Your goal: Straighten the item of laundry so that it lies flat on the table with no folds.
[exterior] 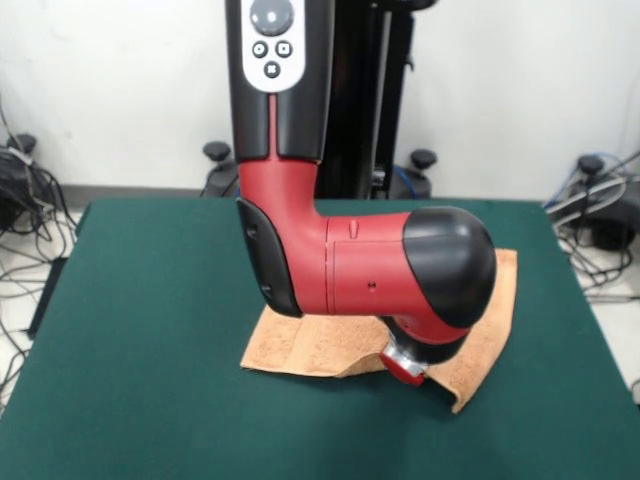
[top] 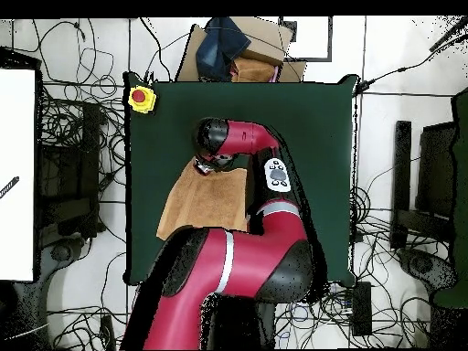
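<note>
Sawyer's red and black arm [exterior: 370, 265] bends low over the dark green felt-topped rectangular table [exterior: 140, 330], and its gripper [exterior: 405, 365] shows only as a silver ring and a red tip poking out beneath the black rounded wrist housing. Directly under that wrist lies the peach-orange terry-cloth towel [exterior: 310, 350], spread on the table's middle, toward the right side in the front view. Its near edge is uneven there: a shallow fold runs across the cloth close to the red tip, and the near right corner hangs out as a narrow flap. In the overhead view the towel [top: 206, 201] appears as a roughly four-sided patch, with the gripper [top: 203, 165] at its far edge from the robot's base, at or just above the cloth; whether they touch cannot be told. How far the gripper is open, and whether it has any cloth in hold, cannot be told, since the wrist housing covers it in both views. The arm also hides much of the towel's far part in the front view. A yellow box with a red button [top: 141, 98] sits at one table corner, well apart from the towel.
</note>
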{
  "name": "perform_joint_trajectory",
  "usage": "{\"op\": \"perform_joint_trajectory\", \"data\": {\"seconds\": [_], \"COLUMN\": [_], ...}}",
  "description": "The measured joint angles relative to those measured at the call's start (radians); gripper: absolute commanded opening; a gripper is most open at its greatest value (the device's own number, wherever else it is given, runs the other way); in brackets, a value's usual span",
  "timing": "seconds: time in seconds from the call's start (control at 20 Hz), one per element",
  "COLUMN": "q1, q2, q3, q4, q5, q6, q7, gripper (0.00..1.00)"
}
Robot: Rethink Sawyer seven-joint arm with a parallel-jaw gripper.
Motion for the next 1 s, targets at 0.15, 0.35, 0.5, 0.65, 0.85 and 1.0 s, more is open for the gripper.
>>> {"op": "perform_joint_trajectory", "data": {"seconds": [0.15, 0.35, 0.5, 0.65, 0.85, 1.0], "q1": [0.0, 0.0, 0.0, 0.0, 0.001, 0.002], "q2": [0.0, 0.0, 0.0, -0.001, -0.001, 0.0], "q3": [-0.003, -0.006, -0.008, -0.009, -0.012, -0.017], "q4": [0.0, 0.001, 0.003, 0.003, 0.004, 0.004], "q5": [0.0, 0.0, -0.001, -0.001, -0.002, -0.003], "q6": [0.0, 0.0, 0.0, 0.0, 0.0, 0.0], "q7": [0.0, 0.0, 0.0, 0.0, 0.0, 0.0], "gripper": [0.0, 0.0, 0.0, 0.0, 0.0, 0.0]}}
